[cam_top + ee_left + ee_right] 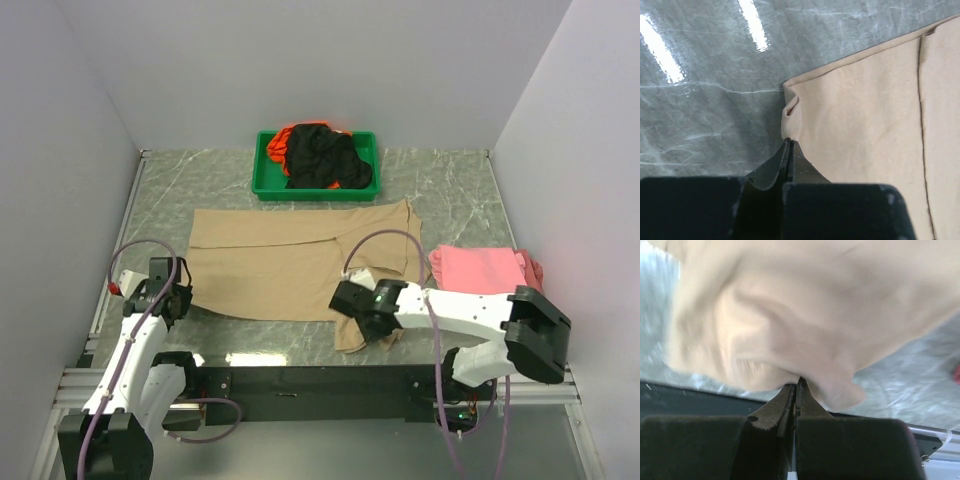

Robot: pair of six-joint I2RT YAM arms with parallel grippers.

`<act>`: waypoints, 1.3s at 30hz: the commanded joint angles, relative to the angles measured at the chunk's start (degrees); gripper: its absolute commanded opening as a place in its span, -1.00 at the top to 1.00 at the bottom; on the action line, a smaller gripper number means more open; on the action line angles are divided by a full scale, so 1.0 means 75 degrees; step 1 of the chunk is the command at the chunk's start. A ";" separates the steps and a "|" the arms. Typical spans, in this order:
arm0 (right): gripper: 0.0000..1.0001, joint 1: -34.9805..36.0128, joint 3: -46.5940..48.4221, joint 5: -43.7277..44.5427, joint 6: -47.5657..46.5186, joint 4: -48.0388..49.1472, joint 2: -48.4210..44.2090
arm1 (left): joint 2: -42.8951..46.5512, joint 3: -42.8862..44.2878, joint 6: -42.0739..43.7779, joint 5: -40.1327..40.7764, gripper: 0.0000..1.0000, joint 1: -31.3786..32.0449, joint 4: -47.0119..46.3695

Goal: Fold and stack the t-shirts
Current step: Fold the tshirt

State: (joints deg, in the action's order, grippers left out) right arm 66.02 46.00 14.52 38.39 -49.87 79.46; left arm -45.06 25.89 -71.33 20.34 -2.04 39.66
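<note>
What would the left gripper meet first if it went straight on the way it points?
The left gripper pinches the tan cloth t-shirt; its folded corner lies straight ahead, then probably grey marble tabletop.

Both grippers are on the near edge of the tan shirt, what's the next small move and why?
Probably lift both grippers a little together, to begin folding the near edge over. The left gripper is shut on the near-left corner of the tan shirt, the right gripper on bunched cloth at its near right, and the rest lies flat on the table.
</note>
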 commanded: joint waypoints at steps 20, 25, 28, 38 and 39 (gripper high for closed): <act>1.00 -0.3388 0.3111 0.1930 -0.1896 0.0191 0.0549 | -0.1316 0.1199 0.0417 -0.0075 0.99 0.0003 -0.0904; 1.00 -0.3856 0.3745 0.1907 -0.2388 0.0367 0.1146 | -0.1890 0.1540 0.0464 0.0007 0.99 0.0003 -0.1104; 1.00 -0.4149 0.4248 0.2070 -0.2517 0.0263 0.1602 | -0.2253 0.1692 0.0476 0.0054 0.99 0.0003 -0.1209; 1.00 -0.4817 0.5748 0.1802 -0.2985 0.0087 0.2916 | -0.3285 0.2337 0.0604 0.0019 0.99 -0.0056 -0.1666; 1.00 -0.4841 0.5854 0.1802 -0.3009 0.0075 0.3010 | -0.3390 0.2384 0.0604 0.0042 0.99 -0.0067 -0.1702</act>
State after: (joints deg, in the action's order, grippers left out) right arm 30.87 85.67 27.68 17.72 -49.28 100.86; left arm -69.63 41.04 -68.07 19.70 -2.09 29.74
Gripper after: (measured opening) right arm 0.010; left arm 0.012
